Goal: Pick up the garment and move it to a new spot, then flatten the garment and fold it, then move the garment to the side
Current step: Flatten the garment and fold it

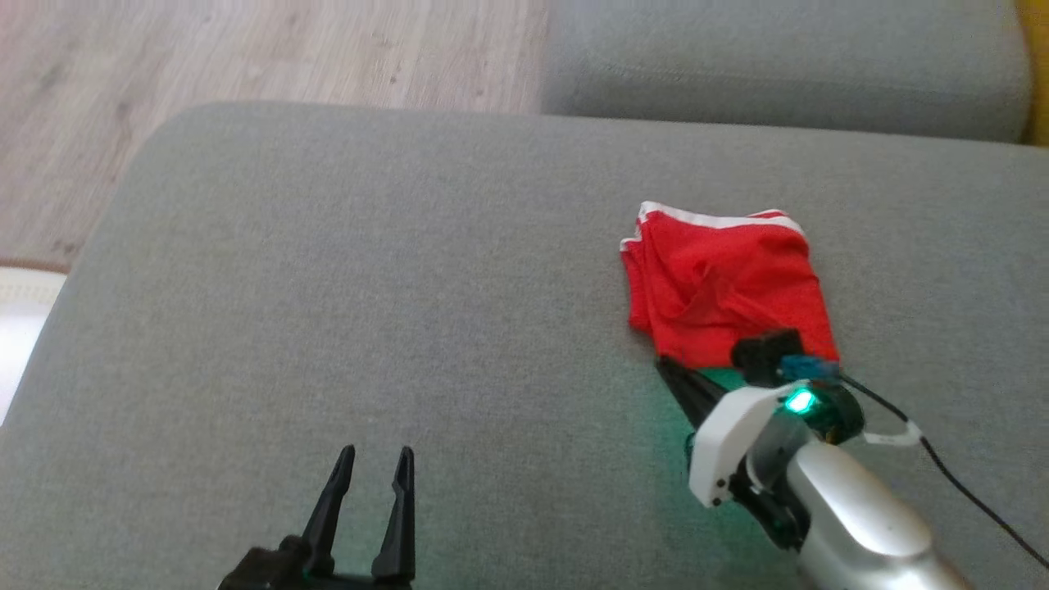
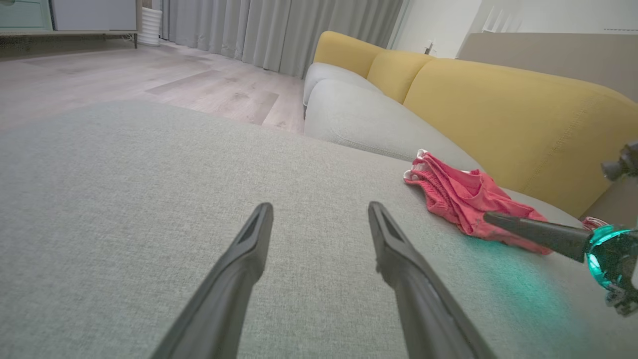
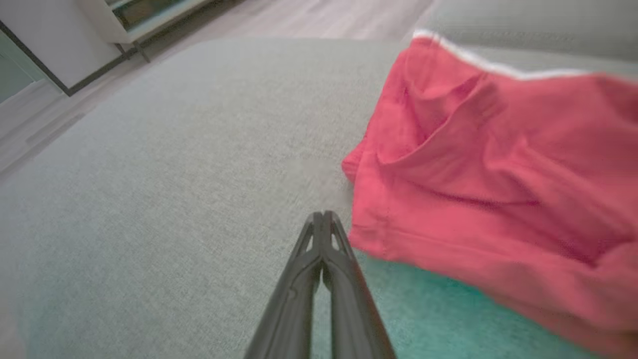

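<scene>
Broad grey seat cushion [image 1: 328, 287] beneath everything, with pale wood floor [image 1: 246, 49] beyond it at 11 o'clock in the head view and a second grey cushion [image 1: 778, 65] at 1 o'clock, backed in the left wrist view by a yellow backrest [image 2: 498, 114]. Red garment [image 1: 721, 279] with white trim, lying rumpled on the broad cushion at about 2 o'clock from its centre. Right gripper [image 1: 662, 365] at the garment's 7 o'clock corner, fingers pressed fully together and gripping nothing, tips low over the cushion just beside the hem; contact with the cloth impossible to tell. Left gripper [image 1: 377, 452] at 6 o'clock, well apart from the garment, fingers spread wide and empty above bare cushion.
</scene>
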### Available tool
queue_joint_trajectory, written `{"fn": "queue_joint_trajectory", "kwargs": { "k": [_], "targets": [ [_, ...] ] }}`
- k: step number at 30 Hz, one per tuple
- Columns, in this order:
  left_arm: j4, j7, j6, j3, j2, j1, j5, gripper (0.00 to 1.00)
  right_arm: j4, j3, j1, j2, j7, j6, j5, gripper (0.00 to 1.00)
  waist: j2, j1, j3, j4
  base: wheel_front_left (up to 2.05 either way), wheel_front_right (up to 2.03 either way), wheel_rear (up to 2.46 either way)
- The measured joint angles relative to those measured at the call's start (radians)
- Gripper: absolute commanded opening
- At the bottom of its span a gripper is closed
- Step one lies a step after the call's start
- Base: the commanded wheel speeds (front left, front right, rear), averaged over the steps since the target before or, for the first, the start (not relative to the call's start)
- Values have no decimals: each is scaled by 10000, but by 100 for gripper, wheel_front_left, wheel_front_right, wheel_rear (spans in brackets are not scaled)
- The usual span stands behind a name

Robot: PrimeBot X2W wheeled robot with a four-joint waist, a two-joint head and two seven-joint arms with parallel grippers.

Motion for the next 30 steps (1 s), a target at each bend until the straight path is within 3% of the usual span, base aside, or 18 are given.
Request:
{"fn": "queue_joint_trajectory", "kwargs": {
  "k": [4, 5, 7, 8, 18, 24, 30],
  "targets": [
    [-33, 0, 12, 73, 0, 194, 4, 100, -349, -397, 173, -297, -773, 0, -247, 0, 0, 0, -362, -198, 0, 0, 0],
    [-56, 0, 13, 121, 0, 243, 6, 100, -464, -662, 248, -355, -984, 0, -389, 6, 0, 0, -455, -253, 0, 0, 0],
    [-86, 0, 13, 272, 2, 359, 23, 100, -685, -1254, 470, -479, -1423, 0, -784, 79, 0, 0, -614, -380, 0, 0, 0],
    [-88, 0, 13, 337, 6, 415, 58, 100, -817, -1603, 606, -527, -1649, 0, -1003, 100, 0, 0, -680, -449, 0, 0, 0],
    [79, 0, -94, 1080, 6, 515, 477, 100, -2332, -5417, 3195, -370, -3114, 0, -2487, 100, 0, -1, -1249, -886, 0, 0, 0],
    [288, 0, -176, 1283, 6, 745, 587, 100, -2307, -6084, 4544, 203, -3198, 0, -2700, 100, 0, 0, -1344, -950, 0, 0, 0],
    [311, 0, -190, 1281, 6, 753, 587, 100, -2253, -6238, 4591, 397, -3300, 0, -2800, 100, 0, 1, -1297, -963, 0, 0, 0]
  ]
}}
